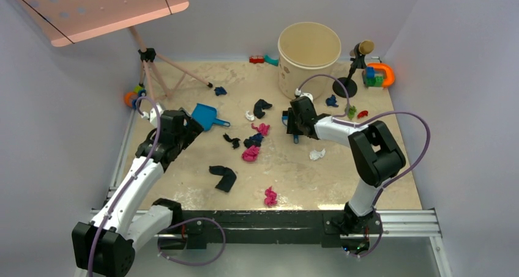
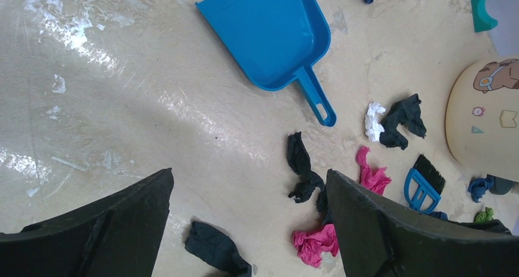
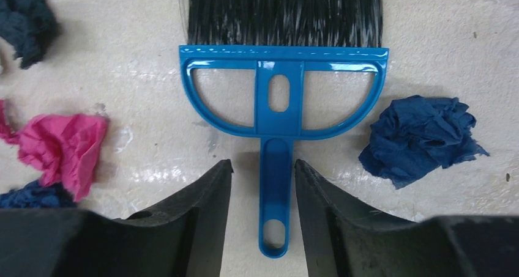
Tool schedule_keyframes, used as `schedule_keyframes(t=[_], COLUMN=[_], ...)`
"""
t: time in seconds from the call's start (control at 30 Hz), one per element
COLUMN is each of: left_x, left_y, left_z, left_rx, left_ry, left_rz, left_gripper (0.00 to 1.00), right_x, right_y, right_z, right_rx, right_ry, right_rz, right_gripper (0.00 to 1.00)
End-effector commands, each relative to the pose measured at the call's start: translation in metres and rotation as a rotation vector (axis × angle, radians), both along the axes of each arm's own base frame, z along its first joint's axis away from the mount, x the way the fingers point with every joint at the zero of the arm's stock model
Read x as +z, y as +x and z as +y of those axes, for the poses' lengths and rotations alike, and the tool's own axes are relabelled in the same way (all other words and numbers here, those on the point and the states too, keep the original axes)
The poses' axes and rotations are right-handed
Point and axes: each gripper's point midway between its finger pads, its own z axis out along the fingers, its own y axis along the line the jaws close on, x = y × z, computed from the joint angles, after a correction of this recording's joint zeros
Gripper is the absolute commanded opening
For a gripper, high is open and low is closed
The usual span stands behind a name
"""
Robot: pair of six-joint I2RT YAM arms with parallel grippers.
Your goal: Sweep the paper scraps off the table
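Note:
Paper scraps lie scattered over the beige table (image 1: 367, 185): black ones (image 1: 223, 177), pink ones (image 1: 270, 196) (image 1: 251, 153), a white one (image 1: 316, 155), dark blue ones (image 1: 331, 101). My left gripper (image 1: 193, 130) is open and empty, just near of the blue dustpan (image 2: 269, 32), left of a black scrap (image 2: 217, 249) and a pink scrap (image 2: 315, 243). My right gripper (image 3: 263, 164) is open and low over the table, its jaws either side of the blue brush's (image 3: 281, 93) handle with a gap on each side. A dark blue scrap (image 3: 422, 139) lies right of the brush, a pink one (image 3: 61, 145) left.
A tall beige bucket (image 1: 309, 51) stands at the back, just beyond the right gripper. A pink tripod stand (image 1: 159, 69) is at the back left. Colourful toys (image 1: 379, 75) and a black stand (image 1: 352, 75) sit at the back right, more toys (image 1: 131, 96) at the left edge.

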Motion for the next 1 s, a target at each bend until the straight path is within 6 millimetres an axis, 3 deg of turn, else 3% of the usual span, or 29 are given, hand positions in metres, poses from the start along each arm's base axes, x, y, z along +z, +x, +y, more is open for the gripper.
schedule_keyframes(t=[0.0, 0.2, 0.33, 0.4, 0.57, 0.63, 0.83, 0.97], left_x=[0.008, 0.005, 0.007, 0.010, 0.041, 0.045, 0.040, 0.048], left_y=[0.001, -0.001, 0.000, 0.003, 0.018, 0.017, 0.012, 0.006], left_z=[0.001, 0.000, -0.002, -0.013, -0.080, -0.096, -0.094, -0.092], left_rx=[-0.018, -0.023, -0.039, -0.117, -0.485, -0.558, -0.556, -0.550], left_ry=[0.017, 0.010, 0.008, -0.001, -0.153, -0.216, -0.208, -0.215], left_rz=[-0.030, -0.026, -0.037, -0.060, -0.270, -0.316, -0.307, -0.359], left_gripper=[0.98, 0.98, 0.98, 0.98, 0.98, 0.98, 0.98, 0.98], right_x=[-0.001, -0.017, -0.013, 0.001, 0.063, 0.088, 0.145, 0.160], right_y=[0.002, -0.011, -0.015, -0.013, -0.012, -0.016, -0.038, -0.052], right_z=[-0.011, -0.009, -0.009, -0.007, 0.008, 0.019, 0.059, 0.097], right_rx=[-0.061, -0.051, -0.060, -0.060, -0.025, 0.000, 0.060, 0.129], right_ry=[-0.084, -0.078, -0.067, -0.045, 0.079, 0.167, 0.398, 0.429], right_rz=[0.015, 0.070, 0.056, 0.019, -0.080, -0.111, -0.190, -0.187], right_gripper=[0.45, 0.39, 0.15, 0.15, 0.15, 0.15, 0.15, 0.15])
